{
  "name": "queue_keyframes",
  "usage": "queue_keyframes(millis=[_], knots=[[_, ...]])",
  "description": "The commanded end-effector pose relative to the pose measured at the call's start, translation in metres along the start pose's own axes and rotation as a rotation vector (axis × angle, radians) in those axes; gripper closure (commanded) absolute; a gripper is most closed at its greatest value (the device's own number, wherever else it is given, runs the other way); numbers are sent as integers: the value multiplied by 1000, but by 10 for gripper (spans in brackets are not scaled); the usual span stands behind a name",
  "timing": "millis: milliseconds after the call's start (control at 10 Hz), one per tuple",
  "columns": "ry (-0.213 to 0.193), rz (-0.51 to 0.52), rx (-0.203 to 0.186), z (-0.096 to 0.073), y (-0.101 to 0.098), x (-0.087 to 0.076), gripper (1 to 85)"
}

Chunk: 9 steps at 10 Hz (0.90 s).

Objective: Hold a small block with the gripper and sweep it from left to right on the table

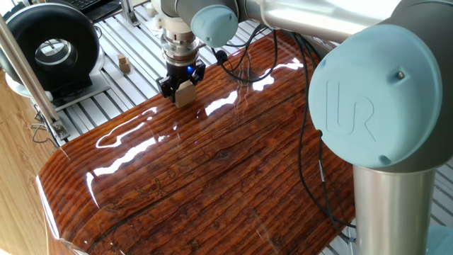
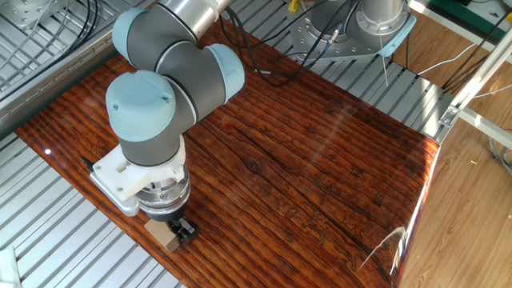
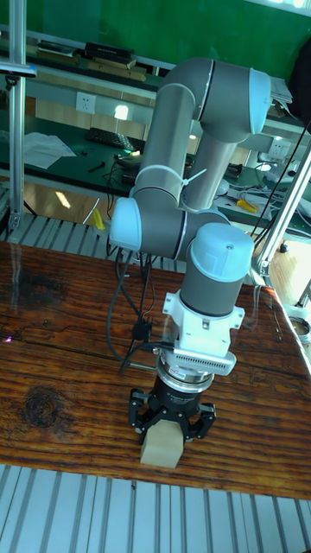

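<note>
The small block, a light-tan wooden cube, sits between the black fingers of my gripper at the far edge of the glossy reddish-brown table. The gripper is shut on it, its blue light showing above the cube. In the other fixed view the block peeks out under the wrist at the table's near-left edge, with the gripper mostly hidden by the arm. The tall fixed view shows the gripper pointing straight down, the block resting on the table close to its front edge.
A tiny darker wooden piece lies on the silver slatted surface beyond the table, near a black round device. Black cables trail across the table's right part. The arm's big pale-blue joint fills the right foreground.
</note>
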State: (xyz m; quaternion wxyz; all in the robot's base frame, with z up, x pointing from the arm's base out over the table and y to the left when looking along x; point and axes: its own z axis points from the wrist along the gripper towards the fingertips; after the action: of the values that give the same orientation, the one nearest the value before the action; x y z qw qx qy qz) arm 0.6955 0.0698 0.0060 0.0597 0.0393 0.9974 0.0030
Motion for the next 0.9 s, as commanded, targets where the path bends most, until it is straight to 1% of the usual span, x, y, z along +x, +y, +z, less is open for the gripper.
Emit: queue_keyframes(millis=[0, 800], knots=[[0, 12, -6, -1, 2, 0, 847], [0, 17, -7, -2, 5, 0, 847]])
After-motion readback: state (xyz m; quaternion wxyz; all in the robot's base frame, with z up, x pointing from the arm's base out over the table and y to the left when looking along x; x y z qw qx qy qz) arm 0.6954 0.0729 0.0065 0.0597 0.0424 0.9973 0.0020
